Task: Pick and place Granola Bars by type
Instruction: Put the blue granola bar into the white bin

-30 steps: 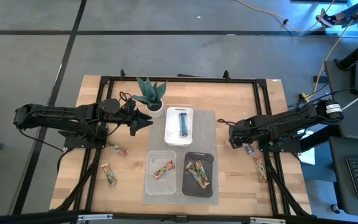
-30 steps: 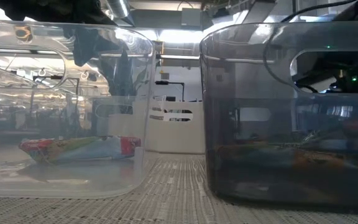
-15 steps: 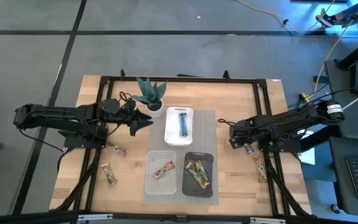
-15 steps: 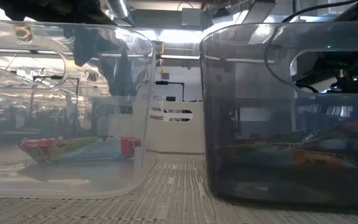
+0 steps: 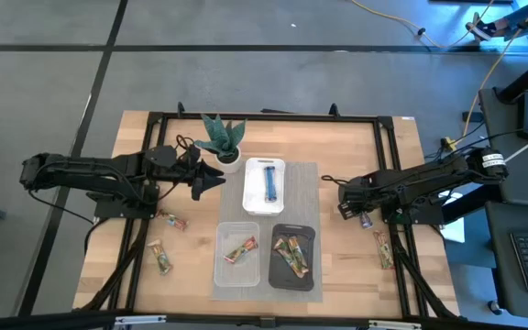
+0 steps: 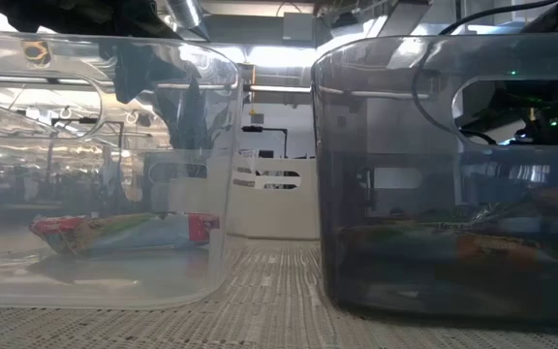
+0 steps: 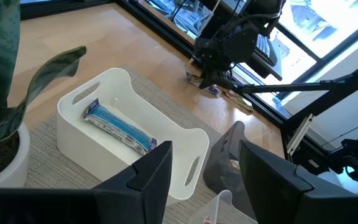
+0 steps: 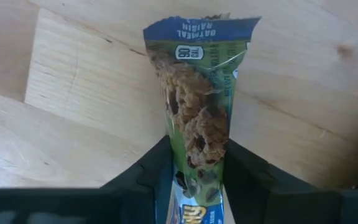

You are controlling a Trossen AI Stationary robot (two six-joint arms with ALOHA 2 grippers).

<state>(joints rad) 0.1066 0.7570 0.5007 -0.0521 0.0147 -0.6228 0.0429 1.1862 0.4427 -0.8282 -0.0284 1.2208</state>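
My right gripper [image 5: 365, 217] is low over the table's right side, shut on a blue-and-green wrapped granola bar [image 8: 199, 93]. My left gripper [image 5: 218, 177] hovers open beside the potted plant [image 5: 222, 139], left of the white tray [image 5: 265, 209], which holds a blue bar [image 7: 118, 124]. A red-wrapped bar [image 5: 240, 250] lies in the clear tray [image 5: 223, 275]. Bars [image 5: 292, 256] lie in the black tray [image 5: 280, 280]. Loose bars lie on the wood at the left [image 5: 173, 221], [image 5: 160, 258] and at the right [image 5: 385, 247]. My right gripper pinches the bar's lower part [image 8: 197, 163] between its two fingers [image 8: 151, 169], one on each long edge. The fingers point straight down across the bar, which sticks out to one side of the grip over the wooden table, its crimped blue end [image 8: 199, 31] farthest away. Whether it rests on the wood, I cannot tell.
The three trays sit on a grey mat [image 5: 310, 174] in the table's middle. A black frame [image 5: 264, 116] runs round the tabletop. In the low view the clear tray [image 6: 95, 174] and the black tray [image 6: 453, 174] fill the foreground.
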